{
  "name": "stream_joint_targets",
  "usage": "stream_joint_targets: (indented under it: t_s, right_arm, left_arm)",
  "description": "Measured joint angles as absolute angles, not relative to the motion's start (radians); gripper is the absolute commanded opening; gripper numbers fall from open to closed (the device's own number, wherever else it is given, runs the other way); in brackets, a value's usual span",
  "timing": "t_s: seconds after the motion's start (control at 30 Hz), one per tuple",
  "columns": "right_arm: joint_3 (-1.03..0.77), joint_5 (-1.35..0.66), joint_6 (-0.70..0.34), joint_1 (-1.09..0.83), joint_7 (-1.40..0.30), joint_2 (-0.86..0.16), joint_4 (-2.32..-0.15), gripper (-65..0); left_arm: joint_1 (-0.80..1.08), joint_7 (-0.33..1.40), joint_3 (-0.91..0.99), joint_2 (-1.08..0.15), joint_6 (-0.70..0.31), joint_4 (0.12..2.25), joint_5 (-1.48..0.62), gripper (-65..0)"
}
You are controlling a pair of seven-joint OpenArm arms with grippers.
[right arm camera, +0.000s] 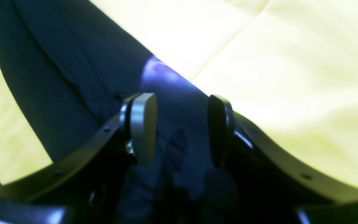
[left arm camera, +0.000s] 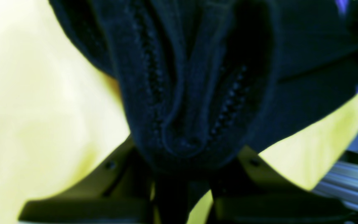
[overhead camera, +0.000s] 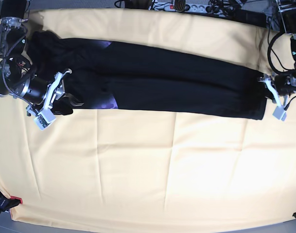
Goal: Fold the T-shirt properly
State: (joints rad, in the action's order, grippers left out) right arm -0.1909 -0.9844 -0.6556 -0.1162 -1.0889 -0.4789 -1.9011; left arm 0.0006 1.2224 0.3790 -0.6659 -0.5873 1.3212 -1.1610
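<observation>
The large black cloth T-shirt (overhead camera: 152,80) lies on the pale yellow tablecloth (overhead camera: 152,165) that covers the worktop, drawn into a long narrow band. By the look of it the lengthwise folds are already made, with the sides and sleeves turned in, so the task seems roughly half done. What remains, in my judgement, is to fold the band across its length into a compact packet and smooth it.

The band's long axis runs from one arm to the other, across the far half of the tablecloth. A purple patch of print (overhead camera: 110,103) peeps out at the T-shirt's near edge, towards the right arm.

The left tool (left arm camera: 183,146) has closed on a bunched hem of the T-shirt at one end, the cloth gathered between its jaws. The right tool (right arm camera: 182,130) sits at the T-shirt's other end with its grey pads (right arm camera: 143,127) parted; cloth lies below them, ungripped.
</observation>
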Motion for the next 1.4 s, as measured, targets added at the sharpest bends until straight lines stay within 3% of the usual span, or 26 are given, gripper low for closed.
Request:
stream_joint_targets:
  t_s: [0.27, 0.37, 0.43, 0.67, 0.93, 1.1, 1.4]
  right_arm:
    - [-0.332, -0.978, -0.656, -0.116, -1.185, -0.479, -1.906, -35.2]
    - [-0.403, -0.978, -0.655, -0.115, -1.187, -0.479, -1.906, -35.2]
    - [-0.418, -0.977, -0.655, -0.116, -1.186, -0.479, -1.906, -35.2]
    - [-0.418, -0.978, -0.694, -0.162, -1.13, -0.365, -1.906, -35.2]
    - [-0.39, -0.966, -0.693, -0.17, -1.122, -0.23, -1.906, -35.2]
    - [-0.387, -0.942, -0.693, -0.169, -1.122, -0.227, -1.906, -35.2]
    - [-0.387, -0.943, -0.693, -0.169, -1.122, -0.227, -1.906, -35.2]
  left_arm:
    - [0.0, 1.191, 0.379, -0.843, -0.588, 1.321, -1.146, -65.0]
    - [0.0, 1.269, 0.379, -0.872, -0.592, 1.321, -1.302, -65.0]
    - [0.0, 1.369, 0.379, -0.871, -0.651, 1.321, -1.463, -65.0]
    - [0.0, 1.404, 0.379, -0.793, -0.625, 1.376, -1.458, -65.0]
    - [0.02, 1.406, 0.379, -0.618, -0.609, 1.673, -1.459, -65.0]
    - [0.039, 1.407, 0.379, -0.521, -0.652, 1.76, -1.459, -65.0]
    - [0.052, 1.372, 0.379, -0.382, -0.69, 1.655, -1.457, -65.0]
